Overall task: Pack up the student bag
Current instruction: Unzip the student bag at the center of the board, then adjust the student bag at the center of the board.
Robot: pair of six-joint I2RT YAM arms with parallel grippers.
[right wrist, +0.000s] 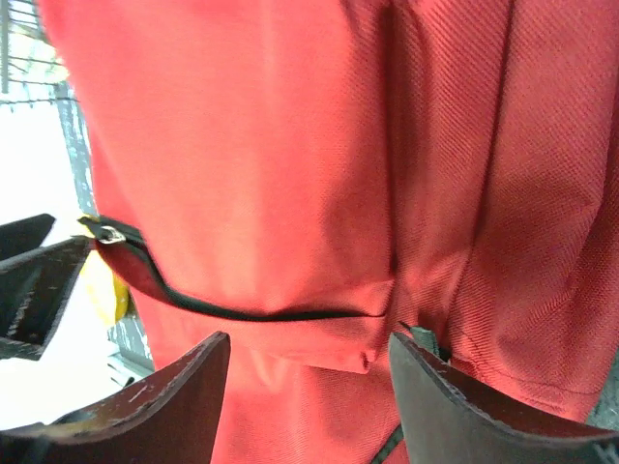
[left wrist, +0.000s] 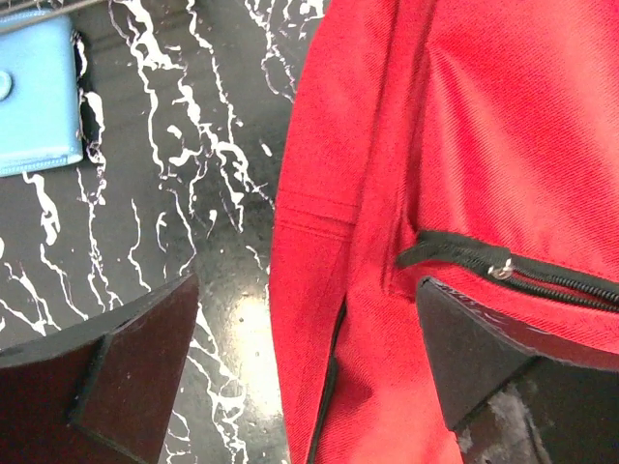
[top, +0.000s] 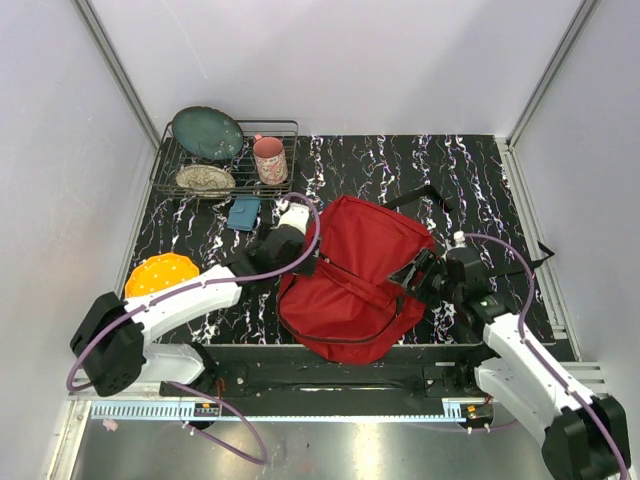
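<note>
The large red fabric backpack (top: 355, 275) lies on the black marbled table (top: 480, 170), between the arms. The left gripper (left wrist: 308, 290) and the right gripper (right wrist: 308, 343) flank it, jaws apart, gripping nothing. This looks like the opening step, and the next move is pinching the small metal zipper pull (left wrist: 500, 269).

Overhead faces down; both wrists close, apparently sharing student bag (top: 355, 280).
</note>
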